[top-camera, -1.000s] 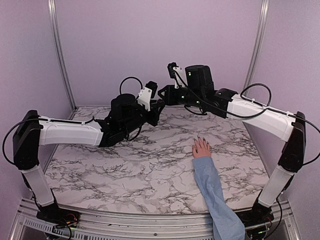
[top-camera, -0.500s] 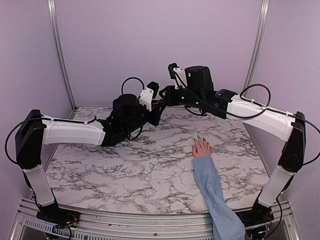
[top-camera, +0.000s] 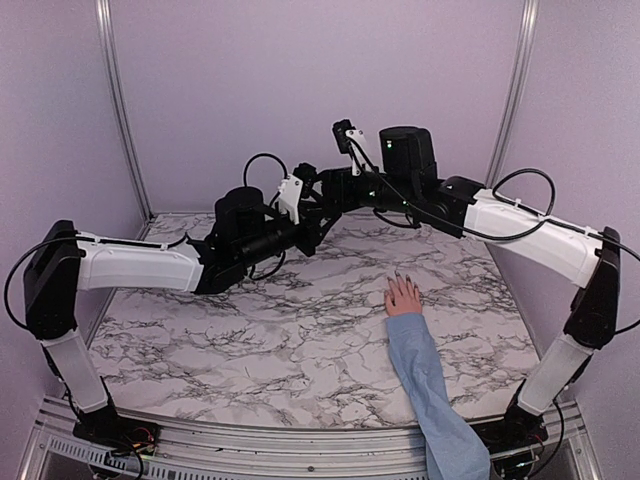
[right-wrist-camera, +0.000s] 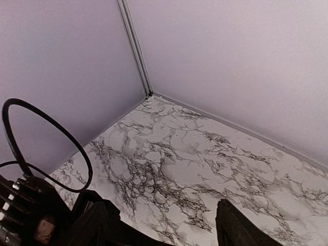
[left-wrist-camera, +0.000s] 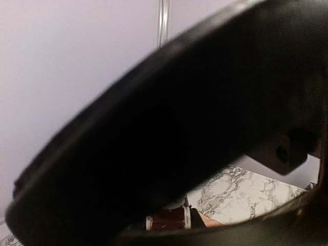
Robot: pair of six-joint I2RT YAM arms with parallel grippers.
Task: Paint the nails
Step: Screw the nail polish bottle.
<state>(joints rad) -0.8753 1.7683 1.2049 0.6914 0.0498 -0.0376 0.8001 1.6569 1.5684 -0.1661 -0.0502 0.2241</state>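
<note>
Seen from above, the hand point(top-camera: 403, 296) lies palm down on the marble tabletop point(top-camera: 250, 330), right of the middle. Its blue sleeve point(top-camera: 432, 385) runs back to the near edge. The nails point(top-camera: 398, 275) are tiny dark specks at the fingertips, pointing toward the back wall. Both arms are raised over the back half of the tabletop, the left claw point(top-camera: 310, 220) and the right claw point(top-camera: 318, 190) almost nose to nose and well apart from the hand. This view does not show how either claw's jaws stand.

In the left wrist view a blurred dark shape close to the lens blocks most of the frame. Low down sits a small bottle point(left-wrist-camera: 166, 222) with dark red contents and a pale collar, with a strip of marble beyond it. The left claw is closed, and it looks to be clamped on that bottle, though its fingers cannot be made out.

In the right wrist view the two dark fingers point(right-wrist-camera: 102, 225) stand apart at the bottom edge with bare marble between them, so the right claw is open and empty. A cable loop point(right-wrist-camera: 46, 148) arcs at lower left.

The nails are likely hard and smooth, set on soft fingers that would give under pressure. They are too small to grip and offer no place to take hold. The sensible hold is on a brush, stroked lightly over each nail with the hand left flat.
</note>
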